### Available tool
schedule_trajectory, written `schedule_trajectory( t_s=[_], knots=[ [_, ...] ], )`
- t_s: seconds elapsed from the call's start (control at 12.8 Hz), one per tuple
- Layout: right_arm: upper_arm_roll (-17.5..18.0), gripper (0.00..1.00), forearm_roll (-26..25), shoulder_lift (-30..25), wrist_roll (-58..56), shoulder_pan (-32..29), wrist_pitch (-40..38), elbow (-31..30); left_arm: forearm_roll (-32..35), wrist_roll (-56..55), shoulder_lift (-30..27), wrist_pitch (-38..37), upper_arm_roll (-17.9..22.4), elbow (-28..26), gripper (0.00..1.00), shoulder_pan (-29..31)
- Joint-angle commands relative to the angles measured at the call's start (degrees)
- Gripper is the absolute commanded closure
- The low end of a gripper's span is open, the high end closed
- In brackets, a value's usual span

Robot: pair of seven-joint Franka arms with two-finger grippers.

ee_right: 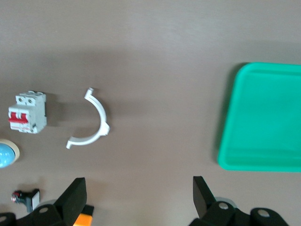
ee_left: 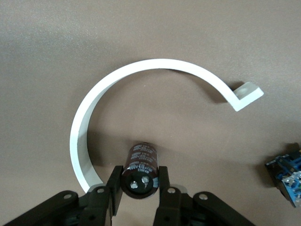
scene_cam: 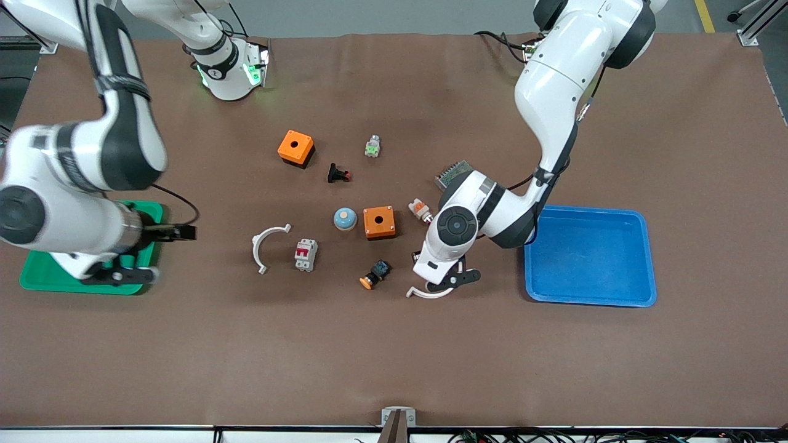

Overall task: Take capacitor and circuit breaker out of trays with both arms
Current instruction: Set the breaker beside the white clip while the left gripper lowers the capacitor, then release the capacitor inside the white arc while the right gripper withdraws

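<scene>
We are seeing the left gripper (ee_left: 138, 188) clamping the capacitor (ee_left: 139, 170) over a white curved clip (ee_left: 89, 106), its long axis running between the fingers. The right gripper (ee_right: 138, 197) is hanging wide open; the circuit breaker (scene_cam: 305, 254) is lying on the table, lengthwise toward the front camera.

bright even light, soft shadows, right arm (scene_cam: 74, 184) blurred

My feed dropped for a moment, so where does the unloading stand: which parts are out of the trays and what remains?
Done: the circuit breaker lies on the table, out of the green tray, and the right tool is open and empty. In hand: the left tool is shut on the capacitor, low over the table beside a white curved clip, outside the blue tray. Left: releasing the capacitor.
</scene>
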Motion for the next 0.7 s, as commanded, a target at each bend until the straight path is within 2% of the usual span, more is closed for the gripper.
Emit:
schedule_trajectory(
  t_s=[0.0, 0.08, 0.16, 0.23, 0.47, 0.62],
  knots=[
    [1.0, 0.0, -1.03, -4.94, -2.75, -4.6, -2.48, -1.77, 1.37, -0.99, -0.08, -0.11, 0.46, 0.16, 0.78, -0.46],
    [1.0, 0.0, -0.94, -5.82, -4.85, -6.36, -3.1, -1.77, 1.37, -0.9, -0.17, -0.11, 0.46, 0.16, 0.62, -0.28],
    [1.0, 0.0, -0.77, -6.79, -6.79, -8.47, -3.54, -1.69, 1.37, -0.73, -0.69, -0.45, 0.46, 0.16, 0.24, 0.07],
    [1.09, 0.0, -0.24, -7.15, -8.63, -10.75, -3.63, -1.86, 1.37, -0.81, -1.48, -0.98, 0.46, 0.25, 0.0, 0.24],
    [1.09, 0.0, -0.24, -7.5, -10.15, -12.27, -4.07, -1.69, 1.37, -0.46, -6.48, -4.39, 0.37, 0.34, 0.0, 1.91],
    [1.09, 0.0, -0.24, -7.5, -10.15, -12.18, -4.16, -1.69, 1.03, 2.59, -12.27, -12.11, -0.24, 0.17, 0.0, 4.8]
  ],
)
